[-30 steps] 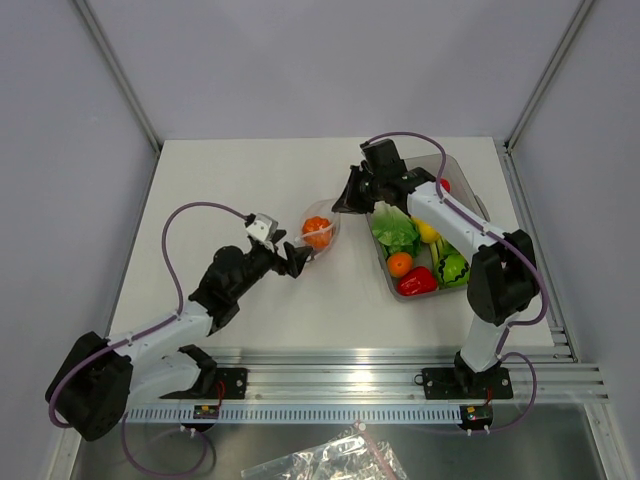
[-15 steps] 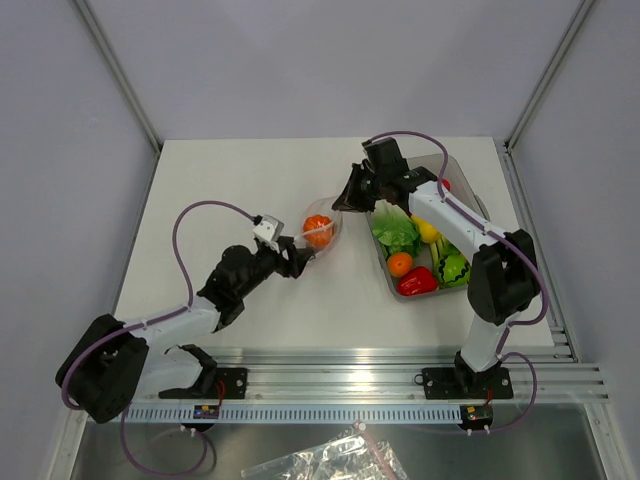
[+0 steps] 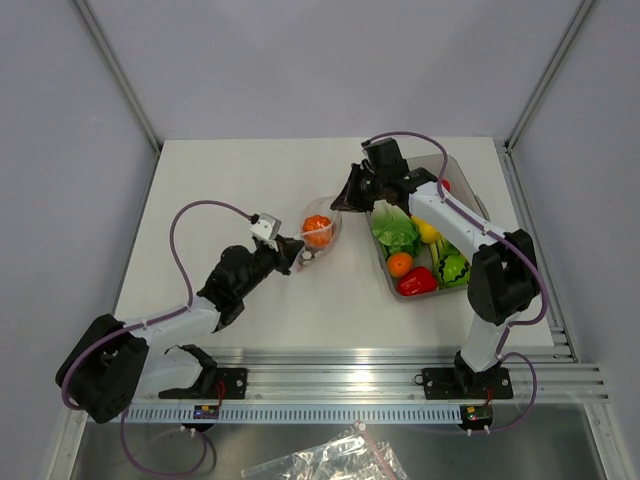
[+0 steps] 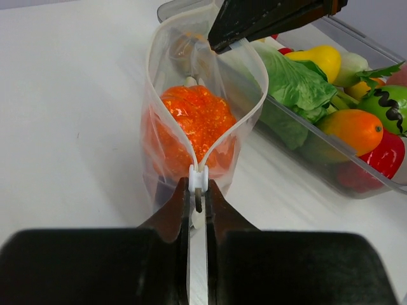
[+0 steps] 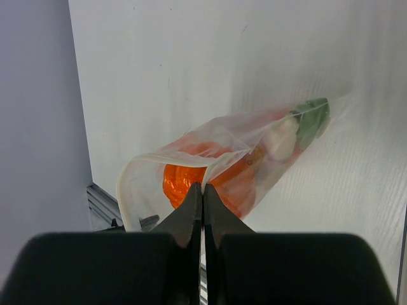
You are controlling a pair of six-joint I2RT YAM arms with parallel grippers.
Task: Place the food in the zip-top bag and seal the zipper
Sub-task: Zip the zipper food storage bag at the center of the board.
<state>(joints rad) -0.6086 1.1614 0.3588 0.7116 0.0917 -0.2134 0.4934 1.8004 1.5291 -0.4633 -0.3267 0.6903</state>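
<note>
Left gripper (image 4: 198,190): fingers pressed together on the small white tab at the near end of the zipper (image 4: 151,76), at the bag corner closest to the arm bases.
Right gripper (image 3: 347,198): fingers together, pinching the far corner of the bag's mouth.
Zip-top bag (image 3: 322,240): stretched between the 2 grippers, mouth uppermost, its 2 lips bowed apart into an open oval ahead of the left gripper.
Food: 1 orange piece (image 4: 194,117) sits inside the bag, just beyond the tab. A green-topped piece (image 5: 313,117) lies deeper in, toward the bag's closed end. A pale piece beside it is too blurred to name.
Tray (image 3: 455,165): near the bag, on its right, holding lettuce (image 3: 395,230), a red pepper (image 3: 417,281) and other toy produce.
Key relation: the mouth's long axis runs straight from the left gripper to the right gripper. All the unsealed zipper lies beyond the left gripper, toward the right one.
Step in hand: probably the sealing, barely begun, since the lips stand open along nearly their whole length.
Next move calls for: the left arm, which has the tab, to travel along that axis toward the right gripper, with the right gripper anchoring the far corner.
Risk: the orange piece bulges close under the lips and could hold them apart. Slack in the bag could let the tab slip from the fingers.
</note>
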